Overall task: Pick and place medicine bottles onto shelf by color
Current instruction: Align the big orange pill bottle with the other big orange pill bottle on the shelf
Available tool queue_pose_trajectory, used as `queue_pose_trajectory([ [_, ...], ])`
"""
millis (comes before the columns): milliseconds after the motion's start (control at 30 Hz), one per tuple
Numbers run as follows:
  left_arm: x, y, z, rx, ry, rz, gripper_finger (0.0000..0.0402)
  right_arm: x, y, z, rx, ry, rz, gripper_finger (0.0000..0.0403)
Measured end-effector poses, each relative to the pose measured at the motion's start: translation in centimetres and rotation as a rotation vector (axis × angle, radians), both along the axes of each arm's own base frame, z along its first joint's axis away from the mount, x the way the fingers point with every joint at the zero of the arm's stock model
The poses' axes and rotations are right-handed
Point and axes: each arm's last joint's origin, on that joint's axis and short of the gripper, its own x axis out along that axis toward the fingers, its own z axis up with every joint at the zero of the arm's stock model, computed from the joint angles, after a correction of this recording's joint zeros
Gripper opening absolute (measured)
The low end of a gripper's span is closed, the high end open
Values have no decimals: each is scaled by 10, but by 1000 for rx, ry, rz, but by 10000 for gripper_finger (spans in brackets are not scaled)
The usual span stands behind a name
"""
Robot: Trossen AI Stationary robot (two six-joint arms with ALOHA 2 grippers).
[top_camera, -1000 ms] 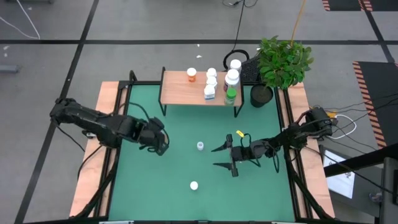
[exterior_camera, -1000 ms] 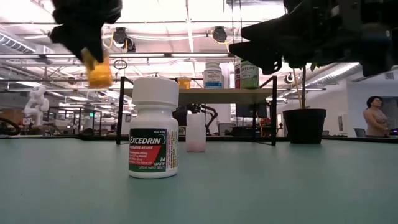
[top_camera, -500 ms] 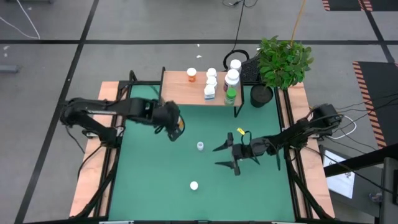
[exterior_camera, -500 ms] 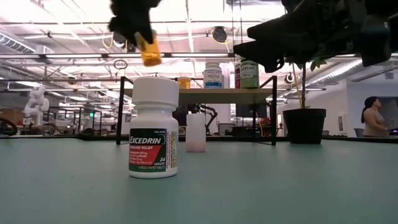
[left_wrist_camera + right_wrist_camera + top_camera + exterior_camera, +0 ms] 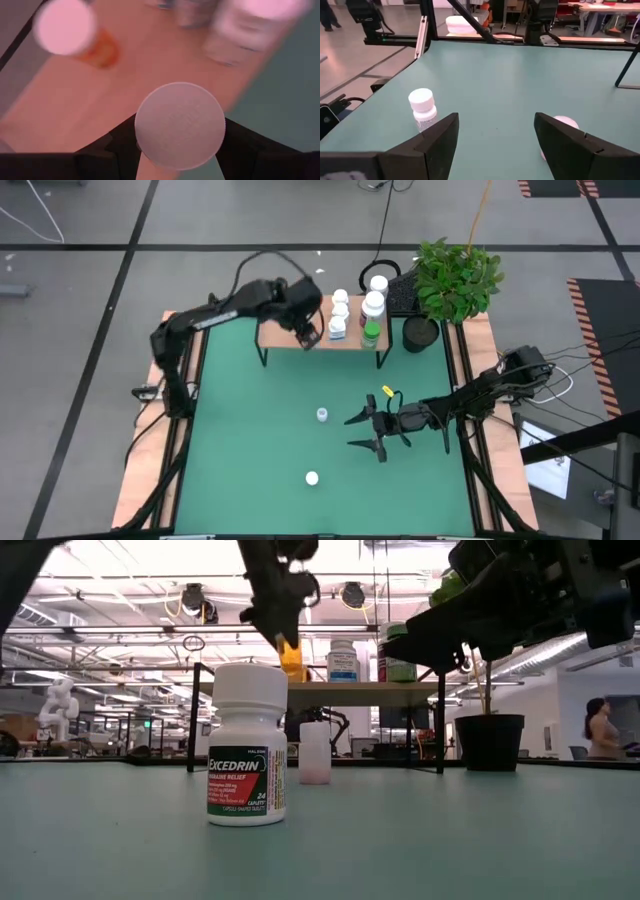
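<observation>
The left gripper (image 5: 306, 330), clamped on a small orange bottle (image 5: 291, 658) over the shelf (image 5: 285, 330), carried what looked a light, rigid, slick thing best pinched at the body, while the right gripper (image 5: 362, 432) waited, fingers apart.

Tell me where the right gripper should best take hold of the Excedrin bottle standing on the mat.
Probably from above, closing across the white cap or the shoulder just below it. The Excedrin bottle stands upright and alone on the green mat, its cap facing up, so the open right gripper has clear sides to straddle.
</observation>
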Motion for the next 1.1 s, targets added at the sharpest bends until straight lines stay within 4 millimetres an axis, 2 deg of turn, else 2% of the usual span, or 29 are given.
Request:
queue_pose_trajectory([
  [200,5,42,-12,-24,58,75,211,0,0,0,-1,1,0,253],
  [367,4,56,-22,-50,69,98,211,0,0,-1,-9,5,2,253],
  [667,7,59,-22,-33,39,95,220,0,0,-1,-10,7,3,253],
  [833,11,60,-21,-23,3,108,261,0,0,-1,-4,9,4,253],
  [1100,7,57,-23,-56,46,131,341,0,0,-1,-3,9,4,253],
])
